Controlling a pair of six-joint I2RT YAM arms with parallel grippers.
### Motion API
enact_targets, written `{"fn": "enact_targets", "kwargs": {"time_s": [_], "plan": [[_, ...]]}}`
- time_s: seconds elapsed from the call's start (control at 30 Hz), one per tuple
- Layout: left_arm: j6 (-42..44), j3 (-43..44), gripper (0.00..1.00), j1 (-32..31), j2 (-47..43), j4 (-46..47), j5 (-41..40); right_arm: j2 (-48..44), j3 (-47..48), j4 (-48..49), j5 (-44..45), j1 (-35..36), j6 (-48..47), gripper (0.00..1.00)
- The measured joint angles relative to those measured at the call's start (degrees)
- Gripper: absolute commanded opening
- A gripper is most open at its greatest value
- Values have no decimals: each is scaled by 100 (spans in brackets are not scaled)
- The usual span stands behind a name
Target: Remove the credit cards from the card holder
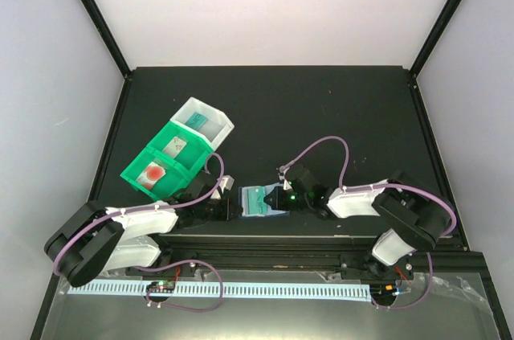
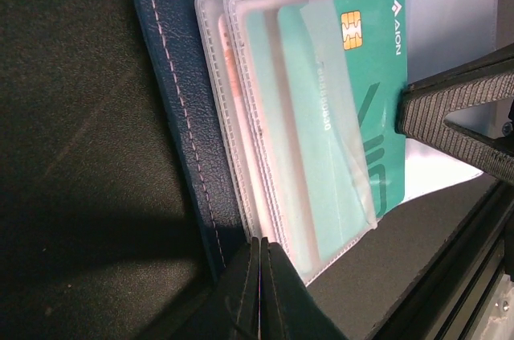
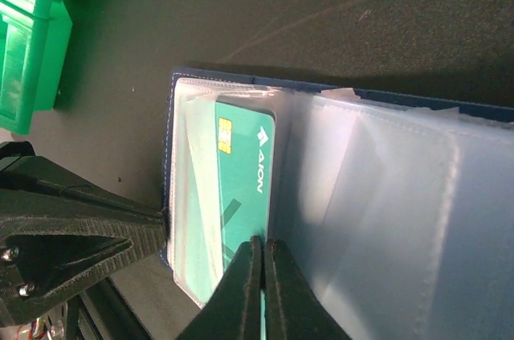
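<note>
Black table (image 1: 321,107): carries every item listed below.

Green bin (image 1: 165,165): sits beyond the left pincer (image 1: 229,208) and off to its left, well apart from the right pincer (image 1: 277,198). Touches a white bin (image 1: 207,121) on the far side. Small flat items lie in the compartments of both, too small to identify.

Card holder (image 1: 259,199): lies opened on the table directly between the two pincers, close to the near edge. Navy stitched cover underneath, clear plastic sleeves (image 2: 241,75) fanned out on top.

Left pincer: closed, tips pressed tight together on the holder's edge, at the spot where the navy cover and the sleeves meet. Grips the card holder there.

Right pincer: closed, tips meeting on the long edge of a teal credit card (image 2: 365,91). Cannot tell whether sleeve film is pinched along with it.

Teal credit card: chip and white lettering exposed, partly out of its sleeve, still lying across the holder. Sits between the two pincers, the right one at its edge, the left one near its opposite corner.

Pinkish card (image 2: 277,203): shows faintly through the frosted sleeves just beside the left pincer's tips, fully inside the holder.
</note>
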Motion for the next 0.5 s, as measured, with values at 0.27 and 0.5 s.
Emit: {"fn": "enact_targets", "kwargs": {"time_s": [0.27,0.5], "plan": [[2,4,3,0,-17,-39,-31,87,-251,527,-260,-111,42,26],[2,9,3,0,-17,-46,-48,367,-310,1073,-525,-181,107,25]]}}
